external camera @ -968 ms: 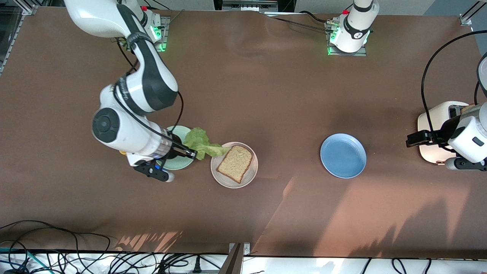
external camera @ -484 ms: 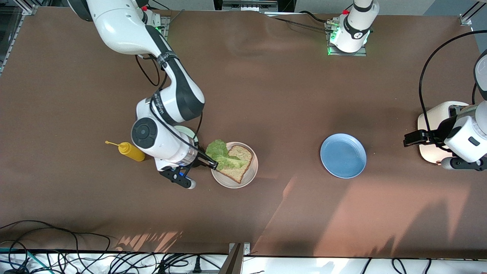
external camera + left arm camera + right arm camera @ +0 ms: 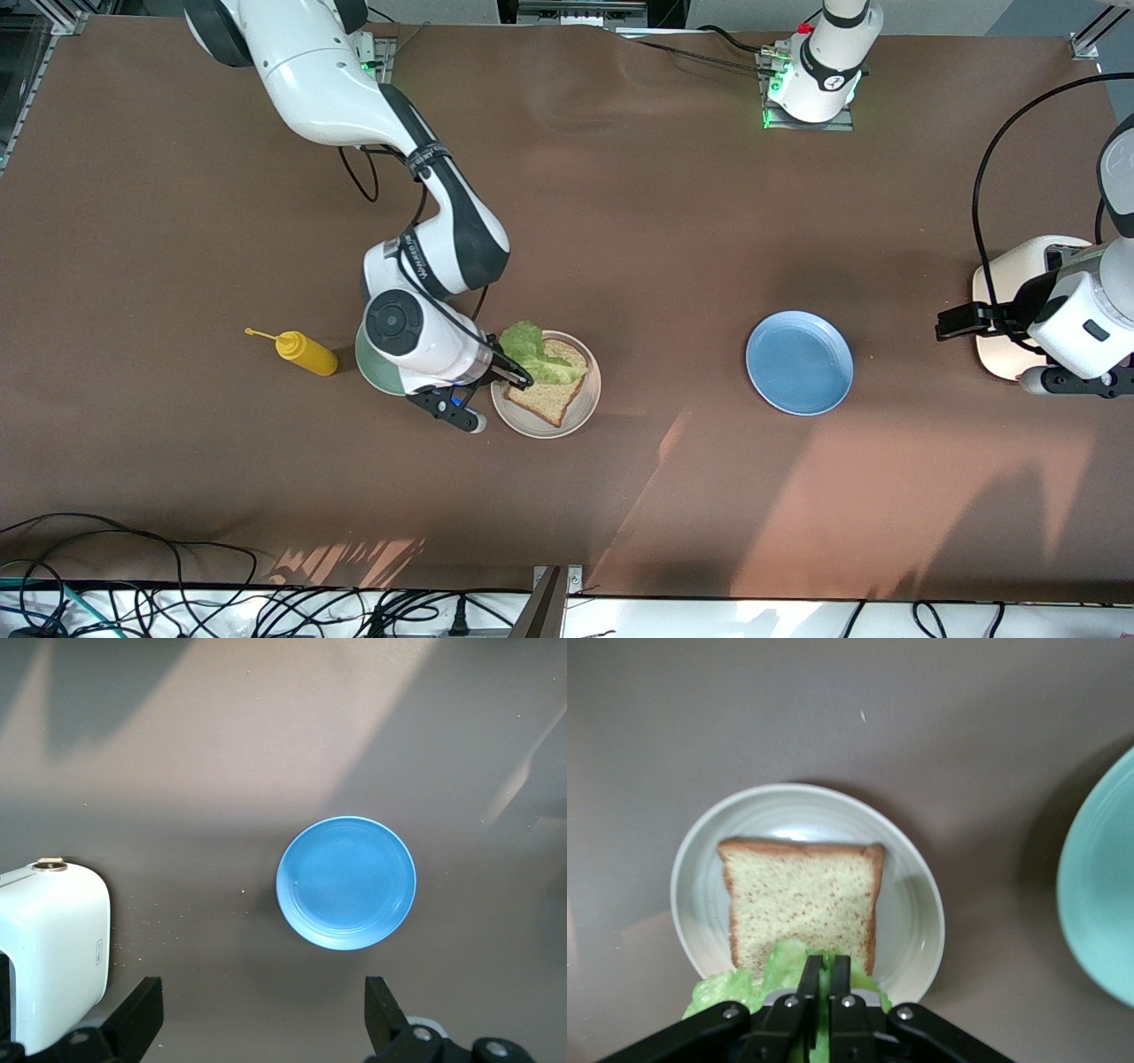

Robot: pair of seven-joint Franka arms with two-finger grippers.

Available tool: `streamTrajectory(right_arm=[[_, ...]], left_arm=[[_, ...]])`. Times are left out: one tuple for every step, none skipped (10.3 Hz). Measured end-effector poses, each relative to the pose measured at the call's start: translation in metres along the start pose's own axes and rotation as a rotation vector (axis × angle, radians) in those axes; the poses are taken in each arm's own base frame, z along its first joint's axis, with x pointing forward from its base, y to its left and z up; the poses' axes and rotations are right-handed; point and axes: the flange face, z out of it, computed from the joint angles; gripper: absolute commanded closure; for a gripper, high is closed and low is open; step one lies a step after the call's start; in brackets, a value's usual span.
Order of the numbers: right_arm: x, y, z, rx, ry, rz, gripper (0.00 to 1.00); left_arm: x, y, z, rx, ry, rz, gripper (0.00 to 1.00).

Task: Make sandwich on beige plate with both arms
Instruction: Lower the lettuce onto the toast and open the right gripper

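**Lettuce held over the toast on the beige plate**

The right gripper [image 3: 523, 383] hangs over the beige plate [image 3: 586, 408], its fingers [image 3: 811, 979] clenched on a ruffled green lettuce leaf [image 3: 532, 353]. The leaf drapes across the part of the toast slice [image 3: 551, 395] nearest the mint-green plate [image 3: 370, 372]; whether it already rests on the bread is hard to tell from above. The toast lies flat inside the beige plate. The mint-green plate sits just beside the beige one, toward the right arm's end of the surface [image 3: 620, 230], mostly hidden under the arm. A yellow squeeze bottle [image 3: 301, 352] lies on its side near it, closer still to that end.

The left gripper [image 3: 261, 1028] waits with fingers spread wide and empty, between the blue plate [image 3: 799, 361] and a white toaster [image 3: 1019, 266].
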Motion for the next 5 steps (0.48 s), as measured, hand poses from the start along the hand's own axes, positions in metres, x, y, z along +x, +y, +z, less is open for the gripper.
streamTrajectory(right_arm=[[-0.004,-0.003,0.012,0.003,0.008,0.010,1.00],[-0.004,-0.005,0.020,0.010,0.018,0.015,1.00],[0.000,-0.003,0.025,0.017,0.032,0.019,1.00],[0.006,-0.001,0.027,0.026,0.052,0.025,1.00],[0.011,0.000,0.028,0.032,0.066,0.028,1.00]], left_arm=[[0.000,-0.001,0.000,0.000,0.000,-0.002,0.00],[0.000,-0.003,0.000,0.000,0.000,-0.005,0.00],[0.000,-0.004,0.000,0.000,0.000,-0.007,0.00],[0.000,-0.004,0.000,0.000,0.000,-0.007,0.00],[0.000,-0.004,0.000,0.000,0.000,-0.007,0.00]])
